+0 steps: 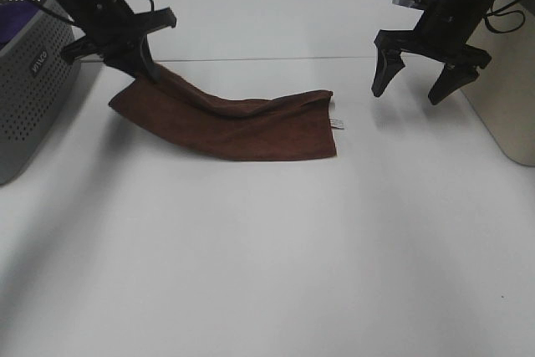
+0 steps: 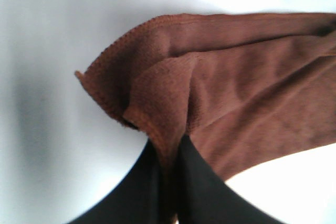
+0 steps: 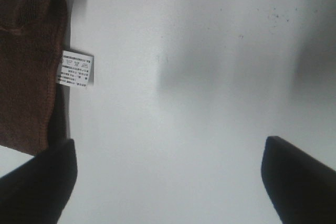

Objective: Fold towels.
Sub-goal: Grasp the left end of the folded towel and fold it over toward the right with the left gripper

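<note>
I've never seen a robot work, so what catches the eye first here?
A dark reddish-brown towel lies across the white table, its left end lifted, pinched in the shut left fingers. The right fingers hang wide open, empty, above the table just right of the towel's small white tag.

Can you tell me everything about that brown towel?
The towel is dark reddish-brown and fuzzy, like soft plush cloth, with a stitched hem around its edge. It looks folded over into a long strip of two layers. A small white tag sticks out at its right end. That end lies flat on the white table. The other end is lifted, pinched between the shut jaws of the left gripper. Nothing else touches it.
</note>
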Controlling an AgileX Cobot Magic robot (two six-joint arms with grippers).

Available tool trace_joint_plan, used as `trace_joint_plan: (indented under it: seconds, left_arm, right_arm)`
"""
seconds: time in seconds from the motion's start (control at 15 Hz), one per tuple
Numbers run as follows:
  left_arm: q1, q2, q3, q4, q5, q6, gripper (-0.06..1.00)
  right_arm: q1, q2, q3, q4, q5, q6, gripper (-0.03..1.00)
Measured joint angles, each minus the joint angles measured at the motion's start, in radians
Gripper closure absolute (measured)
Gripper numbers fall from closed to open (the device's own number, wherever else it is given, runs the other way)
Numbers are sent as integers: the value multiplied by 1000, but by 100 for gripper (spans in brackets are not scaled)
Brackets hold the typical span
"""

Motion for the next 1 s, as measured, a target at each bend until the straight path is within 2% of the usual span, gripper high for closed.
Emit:
trace_joint_plan:
  seconds: [0.2, 0.33, 0.67, 0.87, 1.0]
  left_arm:
    - [-69, 0, -121, -90, 1, -20, 90]
    - [-137, 0, -127, -110, -38, -30, 90]
    - [-278, 61, -128, -130, -221, -72, 90]
    - [-310, 93, -128, -131, -308, -85, 88]
    - [-310, 109, -128, -133, -336, -117, 79]
  right_arm:
    - [0, 0, 0, 0, 0, 0, 6]
    - [0, 0, 0, 0, 0, 0, 6]
    - [0, 0, 0, 1, 0, 0, 6]
    - [0, -1, 0, 9, 1, 0, 6]
    - [0, -11, 0, 10, 1, 0, 6]
